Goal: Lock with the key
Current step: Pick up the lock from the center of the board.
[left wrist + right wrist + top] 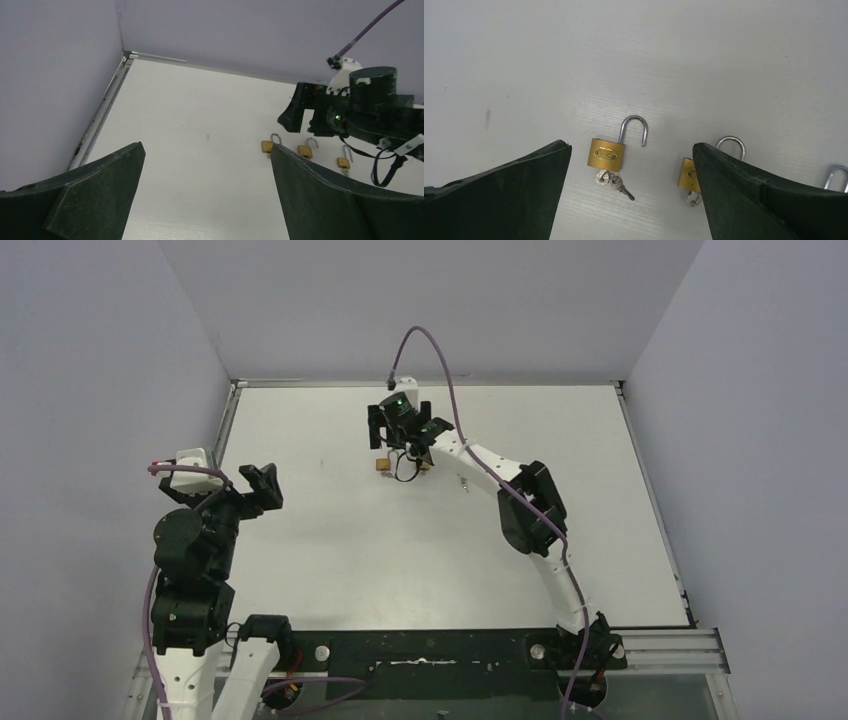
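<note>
White tabletop is faced by the right gripper, spread over an open-shackled padlock with key; left gripper is spread too.

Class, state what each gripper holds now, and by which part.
Nothing is held. The left gripper and right gripper are both open; the right one hovers over a small brass padlock with an open shackle.

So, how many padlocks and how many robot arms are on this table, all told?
Brass padlocks: 3
Robot arms: 2, the left arm and the right arm
Total: 5
</note>
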